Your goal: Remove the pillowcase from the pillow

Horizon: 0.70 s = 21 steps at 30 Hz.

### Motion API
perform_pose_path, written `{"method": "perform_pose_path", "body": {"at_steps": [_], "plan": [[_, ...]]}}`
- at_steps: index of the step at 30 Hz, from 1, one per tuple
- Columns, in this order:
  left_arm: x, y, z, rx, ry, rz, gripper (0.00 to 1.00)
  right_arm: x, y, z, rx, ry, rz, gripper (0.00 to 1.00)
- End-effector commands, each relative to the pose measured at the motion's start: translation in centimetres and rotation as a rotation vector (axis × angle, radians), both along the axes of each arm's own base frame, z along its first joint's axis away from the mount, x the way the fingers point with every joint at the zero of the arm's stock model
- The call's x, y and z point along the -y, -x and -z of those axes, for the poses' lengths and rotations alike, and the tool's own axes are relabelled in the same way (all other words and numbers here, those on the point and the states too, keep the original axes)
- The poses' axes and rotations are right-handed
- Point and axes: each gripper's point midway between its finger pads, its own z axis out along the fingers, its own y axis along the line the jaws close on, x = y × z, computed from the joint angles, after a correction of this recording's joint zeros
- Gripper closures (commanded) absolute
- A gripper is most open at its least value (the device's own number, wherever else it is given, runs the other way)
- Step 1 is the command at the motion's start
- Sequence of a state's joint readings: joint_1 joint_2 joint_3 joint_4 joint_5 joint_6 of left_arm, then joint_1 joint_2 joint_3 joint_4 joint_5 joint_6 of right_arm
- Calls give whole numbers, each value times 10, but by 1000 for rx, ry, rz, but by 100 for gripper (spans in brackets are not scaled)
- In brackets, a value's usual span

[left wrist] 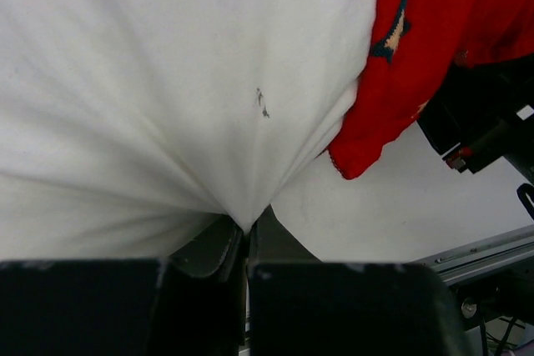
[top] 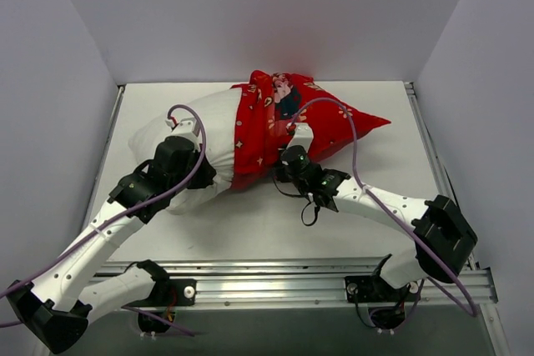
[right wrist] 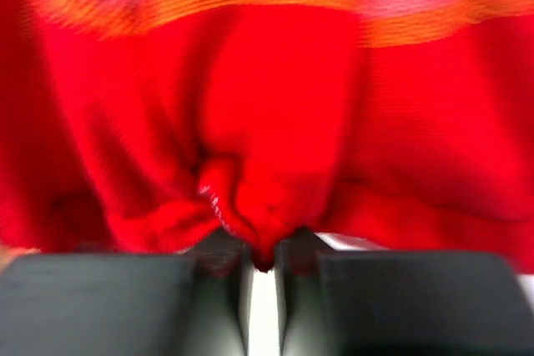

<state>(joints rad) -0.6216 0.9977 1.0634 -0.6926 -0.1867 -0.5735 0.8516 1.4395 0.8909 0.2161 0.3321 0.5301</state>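
Observation:
The white pillow (top: 209, 135) lies across the table, its right half still inside the red pillowcase (top: 334, 122), which bunches around its middle. My left gripper (top: 200, 174) is shut on a pinch of the pillow's white cloth (left wrist: 167, 106) at the near left side; the fabric fans out from the jaws (left wrist: 247, 231). My right gripper (top: 288, 164) is shut on a fold of the pillowcase (right wrist: 275, 122) at its near edge, red cloth wedged between the fingers (right wrist: 264, 252). In the left wrist view the pillowcase's hem (left wrist: 392, 56) hangs at the right.
White walls enclose the table (top: 250, 223) on three sides. A metal rail (top: 292, 277) with the arm bases runs along the near edge. Purple cables loop over both arms. The right arm's dark body (left wrist: 484, 122) shows in the left wrist view.

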Motion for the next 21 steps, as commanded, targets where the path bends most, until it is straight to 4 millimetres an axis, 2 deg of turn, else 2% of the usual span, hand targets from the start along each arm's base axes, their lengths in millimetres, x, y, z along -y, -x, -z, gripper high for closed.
{"method": "perform_pose_path", "body": {"at_steps": [1,3,4,6,7,9,10,11,12,13,14,15,17,18,21], "plan": [[-2,-7,-61,167,105,-39,98,56,-35,-3,37,8,218,100],[-14,-7,-61,170,75,-84,98,79,-39,-4,38,25,274,100],[-19,-7,-62,173,62,-103,98,99,-45,-6,44,37,333,100],[-35,-8,-66,177,27,-152,98,124,-47,-16,48,32,393,100],[-42,-7,-65,165,7,-171,98,148,-53,-19,42,21,456,100],[-61,-11,-75,182,0,-227,98,180,-49,-36,41,-23,537,100],[-69,-11,-78,184,0,-248,98,208,-51,-40,36,-36,600,100],[-84,-15,-80,188,-2,-299,98,223,-47,-55,68,-67,635,100],[-90,-15,-88,201,0,-296,98,237,-46,-65,82,-82,668,100],[-97,-16,-91,203,-6,-311,98,271,-39,-68,71,-79,755,100],[-111,-19,-96,209,-13,-355,98,281,-38,-71,66,-97,768,100],[-118,-20,-107,229,-24,-364,98,294,-36,-77,74,-111,798,100],[-133,-23,-114,230,-42,-395,98,319,-29,-88,92,-138,866,100],[-140,-24,-125,252,-61,-403,98,324,-28,-98,109,-135,887,100],[-166,-25,-129,237,-109,-487,98,326,-25,-105,113,-137,905,100]]}}
